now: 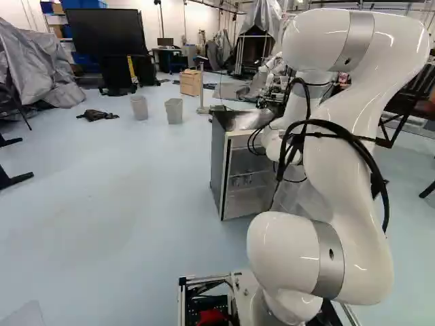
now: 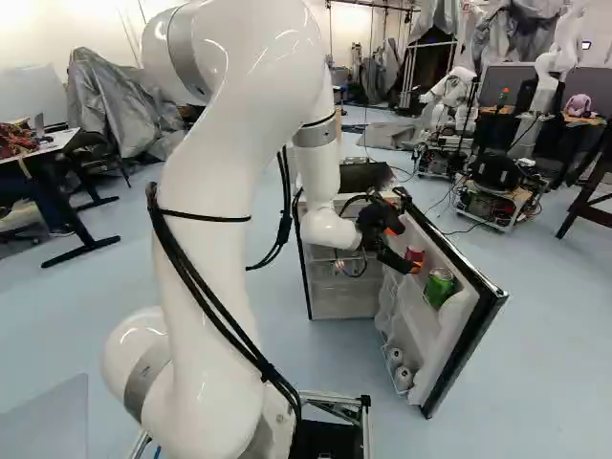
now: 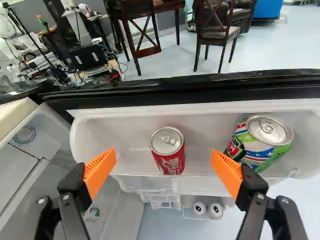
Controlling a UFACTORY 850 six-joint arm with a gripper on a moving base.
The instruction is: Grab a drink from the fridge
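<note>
From left to right in the right base view, the fridge (image 2: 342,304) comes after the robot's arm, its door (image 2: 466,356) swung wide: access is done, grasp and lift-out remain. The gripper (image 3: 163,161) reaches in over the door shelf (image 3: 125,112), jaws wide apart and gripping nothing. The red can (image 3: 168,156) stands on that shelf, lined up between the fingers with a gap each side, and seems the likely pick. The shelf's long walls run near it, so a straight lift looks safest. The green can (image 3: 263,145) is farther along, near one finger, leaving less room there. Below, perhaps two more cans (image 2: 402,377) lie; they show small.
</note>
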